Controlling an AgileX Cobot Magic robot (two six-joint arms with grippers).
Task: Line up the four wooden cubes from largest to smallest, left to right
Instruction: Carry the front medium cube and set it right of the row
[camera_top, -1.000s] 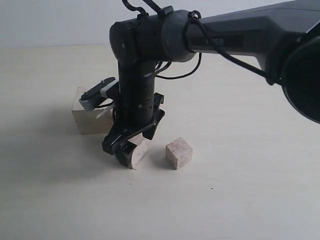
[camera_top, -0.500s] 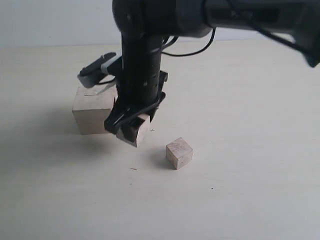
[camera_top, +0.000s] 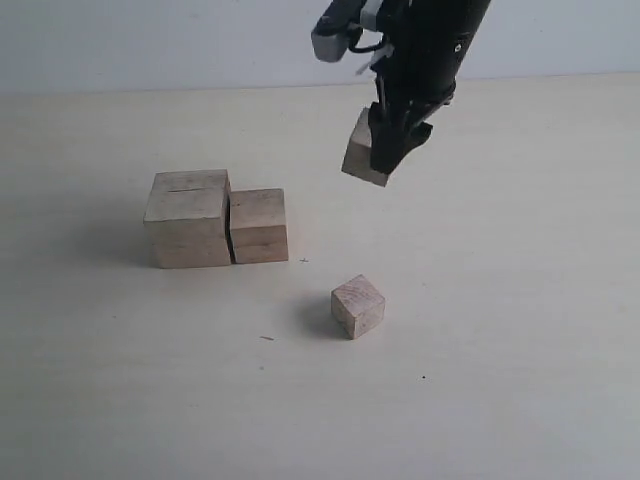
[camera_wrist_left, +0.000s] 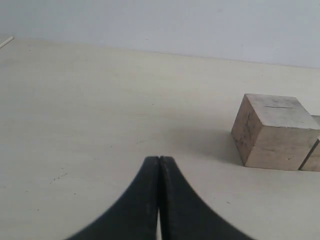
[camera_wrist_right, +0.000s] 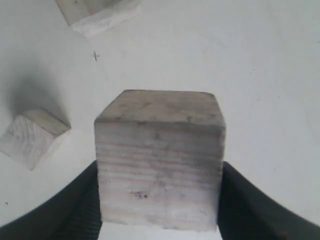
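Two wooden cubes stand side by side and touching at the left: the largest cube (camera_top: 187, 218), with a thin slit on top, and the second-largest cube (camera_top: 259, 226) to its right. A small cube (camera_top: 358, 306) lies alone nearer the front, turned on a diagonal. My right gripper (camera_top: 385, 150) is shut on a fourth cube (camera_top: 362, 160) and holds it tilted in the air, above and behind the small one. The right wrist view shows that held cube (camera_wrist_right: 160, 165) between the black fingers (camera_wrist_right: 75, 210). My left gripper (camera_wrist_left: 159, 160) is shut and empty, over the table, with the largest cube (camera_wrist_left: 272, 131) ahead of it.
The pale tabletop (camera_top: 500, 380) runs back to a white wall (camera_top: 150, 40). In the right wrist view the small cube (camera_wrist_right: 32, 137) lies to the left of the held one, and a corner of another cube (camera_wrist_right: 97, 12) shows further off.
My right gripper has risen from the table in front of the two big cubes and swung up and to the right with the cube in it, uncovering the second-largest cube.
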